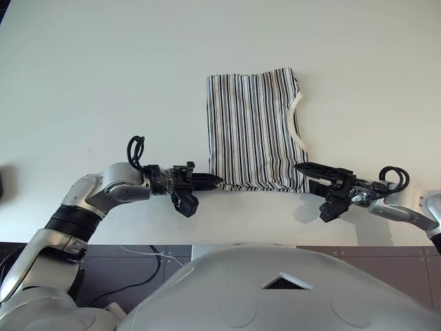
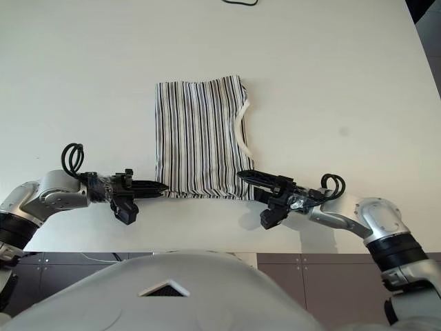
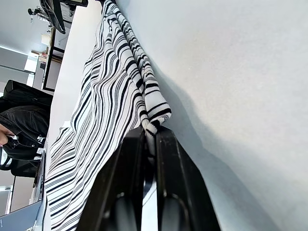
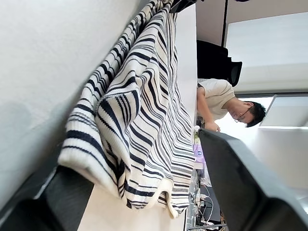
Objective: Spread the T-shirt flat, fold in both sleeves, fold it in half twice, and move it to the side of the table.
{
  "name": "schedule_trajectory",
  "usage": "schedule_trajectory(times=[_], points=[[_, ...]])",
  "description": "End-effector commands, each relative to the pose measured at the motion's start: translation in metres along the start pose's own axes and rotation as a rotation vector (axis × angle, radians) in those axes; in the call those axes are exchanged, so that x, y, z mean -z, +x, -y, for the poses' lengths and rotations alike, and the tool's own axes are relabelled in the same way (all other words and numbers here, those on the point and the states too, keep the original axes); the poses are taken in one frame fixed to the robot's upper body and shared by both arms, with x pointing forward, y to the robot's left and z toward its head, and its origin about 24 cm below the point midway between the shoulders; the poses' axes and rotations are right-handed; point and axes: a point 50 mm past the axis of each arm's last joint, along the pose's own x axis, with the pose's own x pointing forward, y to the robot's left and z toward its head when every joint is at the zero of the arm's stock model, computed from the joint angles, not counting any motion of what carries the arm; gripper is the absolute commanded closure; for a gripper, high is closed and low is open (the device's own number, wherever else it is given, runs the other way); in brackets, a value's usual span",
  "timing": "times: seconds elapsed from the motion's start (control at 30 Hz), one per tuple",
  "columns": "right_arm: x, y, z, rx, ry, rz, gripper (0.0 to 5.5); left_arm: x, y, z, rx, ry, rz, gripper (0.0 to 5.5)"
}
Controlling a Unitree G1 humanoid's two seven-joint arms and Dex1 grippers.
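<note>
The black-and-white striped T-shirt lies as a folded rectangle on the white desk, a little right of centre. Its long axis runs away from the robot and its cream neck band sits on the right edge.

Both hands are at the near short edge, one at each corner, so neither arm is nearer. The rest of the cloth lies straight ahead of them.

The left hand lies low and level, its fingers pinched tight on the near-left corner. The right hand is gaping: one finger sits under the near-right corner and the other stands well clear above, so nothing is clamped yet.

The next fold likely carries this near edge forward onto the far edge.
</note>
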Motion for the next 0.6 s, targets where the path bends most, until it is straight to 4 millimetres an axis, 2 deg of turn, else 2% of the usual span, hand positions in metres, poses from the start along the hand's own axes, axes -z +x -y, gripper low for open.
schedule_trajectory(times=[0.03,0.3,0.5,0.6], points=[[-0.003,-0.011,-0.023,-0.179,0.041,-0.017,2.74,0.003,0.001,0.019,0.101,-0.049,-0.04,5.36],[0.0,-0.008,-0.017,-0.197,0.025,-0.009,4.34,0.001,0.0,0.017,0.098,-0.043,-0.031,5.36],[0.008,-0.011,-0.01,-0.253,0.031,-0.026,5.27,0.002,-0.001,0.013,0.088,-0.02,-0.036,5.36],[0.009,-0.012,-0.005,-0.295,0.061,-0.024,5.4,0.002,0.0,0.009,0.077,-0.006,-0.035,5.37]])
